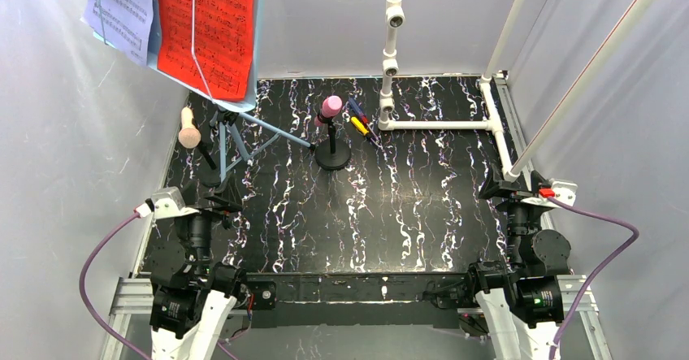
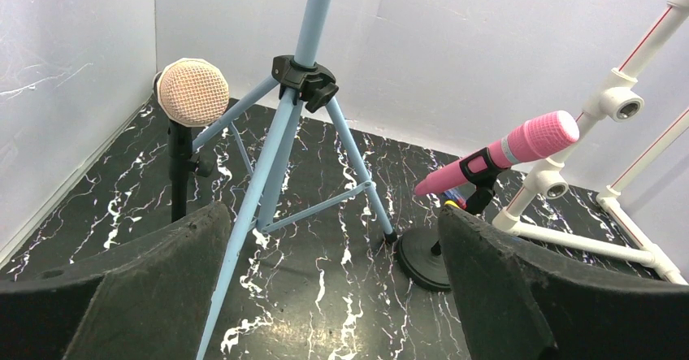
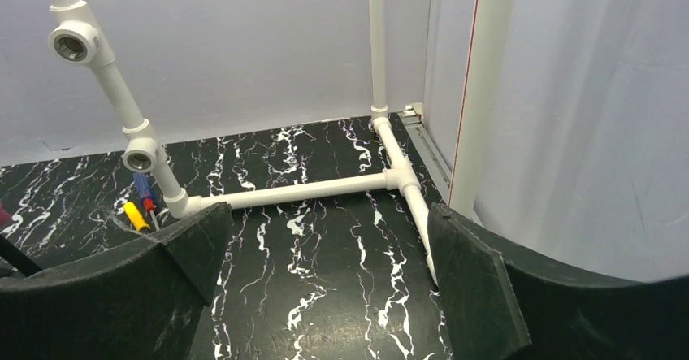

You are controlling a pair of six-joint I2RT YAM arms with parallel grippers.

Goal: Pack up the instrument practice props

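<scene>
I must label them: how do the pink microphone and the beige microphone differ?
The pink microphone stands right of the tripod; the beige microphone stands left. The pink one shows its side, tilted; the beige one faces the left wrist camera. Both sit in black holders.

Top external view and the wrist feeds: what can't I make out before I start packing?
- Music rack: top external, upper part and both pages cut off by the top edge.
- Base under the beige microphone: left wrist, hidden behind left gripper's finger pad; top external, indistinct among tripod legs.
- Yellow and blue items: right wrist, partly behind right gripper's finger pad; too small to identify.
</scene>
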